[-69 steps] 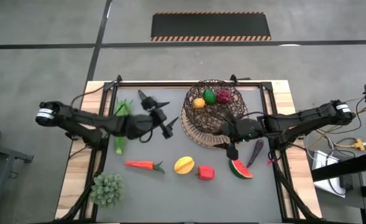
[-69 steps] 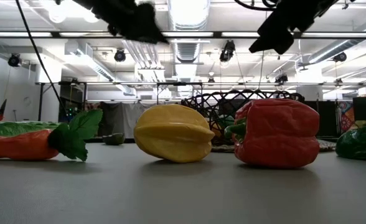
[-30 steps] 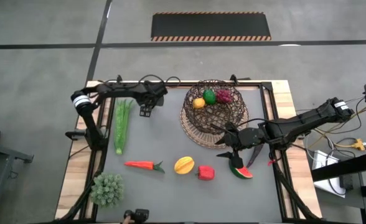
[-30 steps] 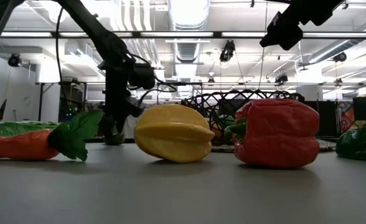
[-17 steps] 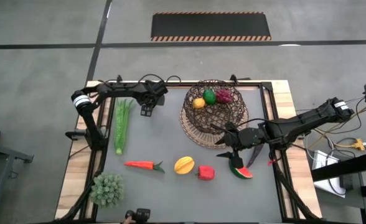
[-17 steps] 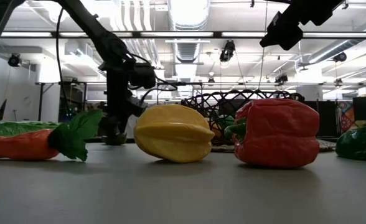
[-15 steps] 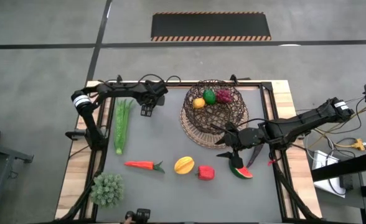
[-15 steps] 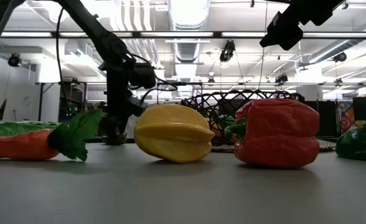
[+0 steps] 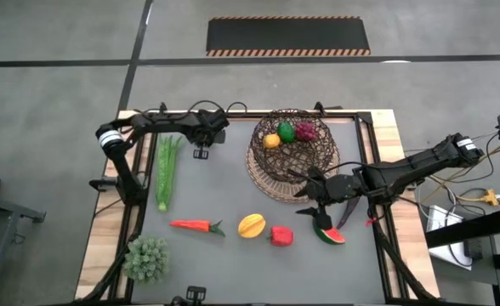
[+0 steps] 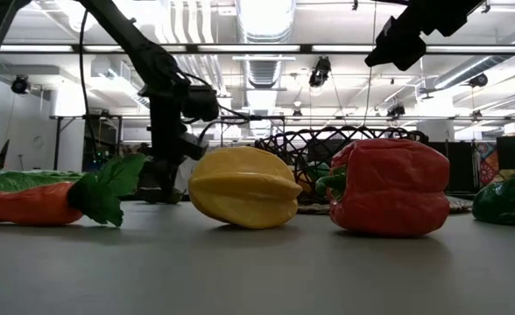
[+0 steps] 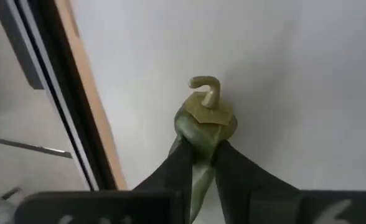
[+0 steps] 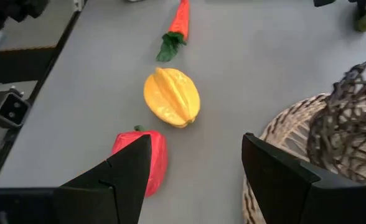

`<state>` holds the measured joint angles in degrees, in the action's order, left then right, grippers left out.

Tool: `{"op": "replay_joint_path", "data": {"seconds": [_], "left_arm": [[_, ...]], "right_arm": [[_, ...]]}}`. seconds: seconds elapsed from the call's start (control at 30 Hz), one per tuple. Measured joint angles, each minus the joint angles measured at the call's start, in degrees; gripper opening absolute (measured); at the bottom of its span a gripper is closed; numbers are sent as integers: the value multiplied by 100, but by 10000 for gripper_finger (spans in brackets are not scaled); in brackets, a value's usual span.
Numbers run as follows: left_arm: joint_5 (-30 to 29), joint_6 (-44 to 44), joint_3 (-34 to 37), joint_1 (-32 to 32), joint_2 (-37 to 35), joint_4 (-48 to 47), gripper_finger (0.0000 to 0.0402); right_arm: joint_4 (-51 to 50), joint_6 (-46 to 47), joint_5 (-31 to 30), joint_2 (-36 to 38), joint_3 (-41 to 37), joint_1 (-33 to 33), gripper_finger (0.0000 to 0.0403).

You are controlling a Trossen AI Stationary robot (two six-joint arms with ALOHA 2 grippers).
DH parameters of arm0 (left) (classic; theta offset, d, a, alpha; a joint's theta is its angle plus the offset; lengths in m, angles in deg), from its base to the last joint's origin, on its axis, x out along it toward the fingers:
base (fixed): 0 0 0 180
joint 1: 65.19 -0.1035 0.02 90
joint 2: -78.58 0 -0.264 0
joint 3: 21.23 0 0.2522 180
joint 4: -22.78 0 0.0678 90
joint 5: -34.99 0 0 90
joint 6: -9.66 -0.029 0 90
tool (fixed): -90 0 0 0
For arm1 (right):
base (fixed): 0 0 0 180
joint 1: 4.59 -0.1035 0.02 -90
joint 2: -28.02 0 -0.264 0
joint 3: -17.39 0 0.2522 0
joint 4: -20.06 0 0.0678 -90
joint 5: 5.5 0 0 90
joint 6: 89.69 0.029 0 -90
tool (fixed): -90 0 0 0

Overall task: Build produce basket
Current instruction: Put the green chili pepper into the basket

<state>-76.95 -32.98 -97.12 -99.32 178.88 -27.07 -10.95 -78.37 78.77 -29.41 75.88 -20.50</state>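
Green chili is clamped by left pincer at counter 11 o'clock; right pincer, jaws apart, is held w/ nothing nr basket.

basket 1 | fruits in basket 3 | carrot 1 | red pepper 1 | watermelon slice 1

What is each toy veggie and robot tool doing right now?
Left tool: shut on the green chili.
Green chili: pinched, on the table.
Right tool: open, empty, above the watermelon slice.
Watermelon slice: lying on the table.
Basket: tilted, fruit inside.
Green beans: lying flat.
Carrot: lying flat.
Yellow starfruit: resting on the table.
Red pepper: on its side.
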Motion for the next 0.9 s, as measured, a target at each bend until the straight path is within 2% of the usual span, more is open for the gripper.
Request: {"op": "replay_joint_path", "data": {"seconds": [0.1,0.27,0.5,0.6,0.73,0.9], "left_arm": [[-13,221,22,53,-184,-91,30],[30,891,22,267,-952,-43,29],[765,2310,32,888,-2215,69,29],[1100,2938,87,1307,-2659,455,29],[1192,3458,310,2022,-3059,1381,29],[1211,3822,597,2876,-3239,2569,29]], "right_arm": [[2,-62,-259,0,0,0,233],[274,-249,-500,-21,-2,-9,233],[985,-526,-610,-219,-5,-7,233],[1566,-971,-767,-453,-17,-7,233],[2583,-1513,-1175,-898,-17,4,233],[3660,-1912,-2000,-1457,-20,51,233]]}}
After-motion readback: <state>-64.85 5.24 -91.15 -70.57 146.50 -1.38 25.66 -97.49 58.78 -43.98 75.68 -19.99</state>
